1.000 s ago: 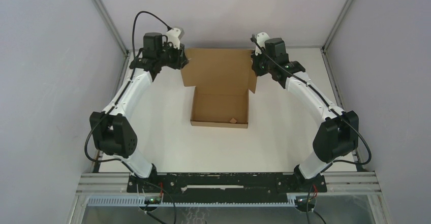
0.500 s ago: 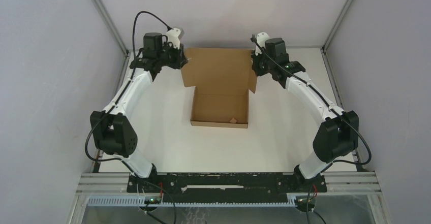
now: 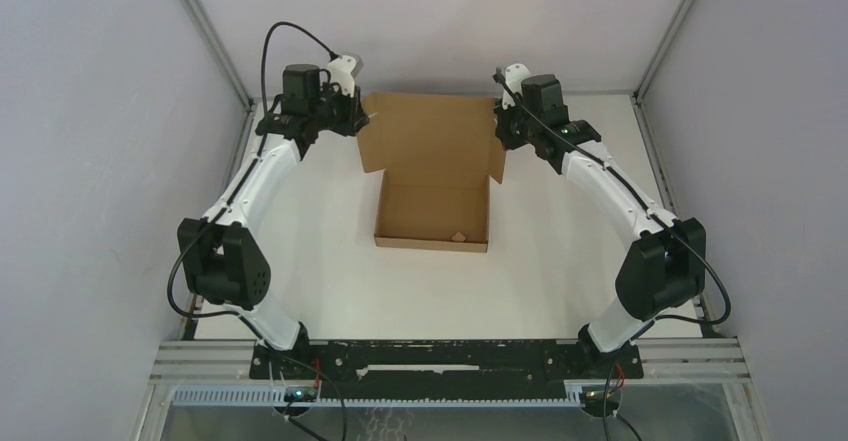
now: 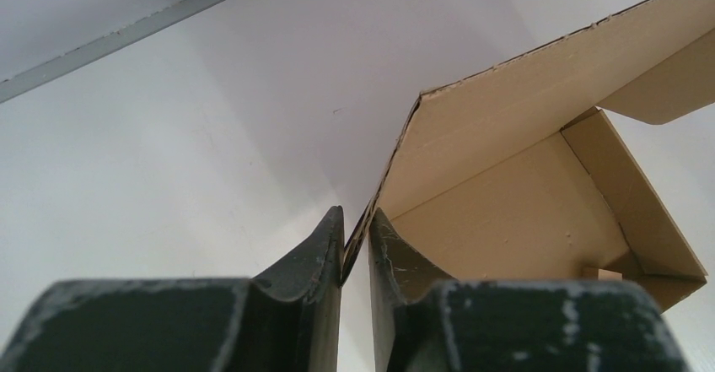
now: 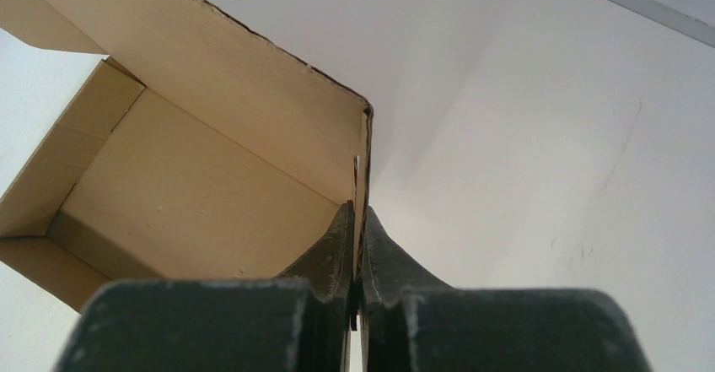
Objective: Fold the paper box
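**Both grippers pinching the lid flaps, closing the lid looked like the step in hand**

The box sat mid-table, a bit toward the far side. Its tray part was already formed and the lid stood up at the far end. The left gripper was almost closed, pinching the edge of the lid's left flap with only the cardboard's thickness between its fingers. The right gripper had the same deal on the right flap, jaws squeezed onto the thin edge. A little scrap lay inside the tray by the near wall.

My guess was that the step meant bringing the lid over toward the near side and tucking those flaps inside the tray walls. To do it well, I'd say both arms needed to go at the same pace. They should swing in an arc about the hinge crease rather than pull straight, or the tray slides on the table or the lid twists. The flaps wanted angling inward before they met the side walls, or they'd catch on top. Both pinches were right at the edge, so slipping off seemed a risk.
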`<state>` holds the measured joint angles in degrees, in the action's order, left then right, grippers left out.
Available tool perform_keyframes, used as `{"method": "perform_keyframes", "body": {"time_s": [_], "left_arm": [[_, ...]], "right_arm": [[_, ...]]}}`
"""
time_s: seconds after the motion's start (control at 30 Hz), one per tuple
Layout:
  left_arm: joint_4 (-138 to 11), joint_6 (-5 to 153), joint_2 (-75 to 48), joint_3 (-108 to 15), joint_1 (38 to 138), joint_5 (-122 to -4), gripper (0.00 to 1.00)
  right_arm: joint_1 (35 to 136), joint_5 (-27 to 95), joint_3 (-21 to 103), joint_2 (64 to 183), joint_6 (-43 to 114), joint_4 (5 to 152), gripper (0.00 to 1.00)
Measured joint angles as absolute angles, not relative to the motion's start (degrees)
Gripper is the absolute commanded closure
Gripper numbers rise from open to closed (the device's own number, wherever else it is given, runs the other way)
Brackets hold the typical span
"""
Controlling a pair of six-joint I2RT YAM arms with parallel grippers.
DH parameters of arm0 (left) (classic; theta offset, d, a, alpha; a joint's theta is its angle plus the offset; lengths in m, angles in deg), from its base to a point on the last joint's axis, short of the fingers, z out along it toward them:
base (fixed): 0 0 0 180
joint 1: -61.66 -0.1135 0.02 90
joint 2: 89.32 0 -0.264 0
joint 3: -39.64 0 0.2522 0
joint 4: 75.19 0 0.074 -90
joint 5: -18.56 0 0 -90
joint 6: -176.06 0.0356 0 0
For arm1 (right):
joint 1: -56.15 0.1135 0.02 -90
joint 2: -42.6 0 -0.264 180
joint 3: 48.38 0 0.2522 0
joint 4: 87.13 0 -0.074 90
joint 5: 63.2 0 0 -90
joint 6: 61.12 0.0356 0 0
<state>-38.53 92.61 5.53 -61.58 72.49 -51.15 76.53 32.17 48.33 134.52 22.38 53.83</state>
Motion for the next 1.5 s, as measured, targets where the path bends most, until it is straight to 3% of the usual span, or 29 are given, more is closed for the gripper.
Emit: {"method": "perform_keyframes", "body": {"time_s": [0.3, 0.33, 0.4, 0.43, 0.7, 1.07, 1.5], "left_arm": [[-38.4, 92.5, 5.5, -61.6, 72.9, -51.8, 0.82], [-38.4, 92.5, 5.5, -61.6, 73.0, -51.9, 0.82], [-38.4, 92.5, 5.4, -61.6, 73.3, -52.3, 0.82], [-38.3, 92.4, 5.4, -61.6, 73.4, -52.6, 0.82], [-37.9, 92.1, 5.0, -61.6, 74.1, -53.9, 0.82], [-37.8, 92.1, 5.0, -61.6, 74.3, -54.3, 0.83], [-37.8, 92.1, 5.0, -61.6, 74.3, -54.3, 0.83]], "right_arm": [[76.9, 31.3, 48.6, 134.5, 22.8, 53.4, 0.96], [77.1, 31.1, 48.6, 134.5, 22.8, 53.3, 0.93], [77.3, 30.7, 48.6, 134.5, 22.9, 53.3, 0.79], [77.3, 30.5, 48.6, 134.5, 23.0, 53.2, 0.78], [77.6, 29.0, 48.6, 134.3, 23.1, 52.0, 0.79], [77.6, 29.4, 48.6, 133.1, 23.3, 52.0, 0.65], [77.3, 29.9, 48.6, 132.9, 23.3, 52.3, 0.64]]}}
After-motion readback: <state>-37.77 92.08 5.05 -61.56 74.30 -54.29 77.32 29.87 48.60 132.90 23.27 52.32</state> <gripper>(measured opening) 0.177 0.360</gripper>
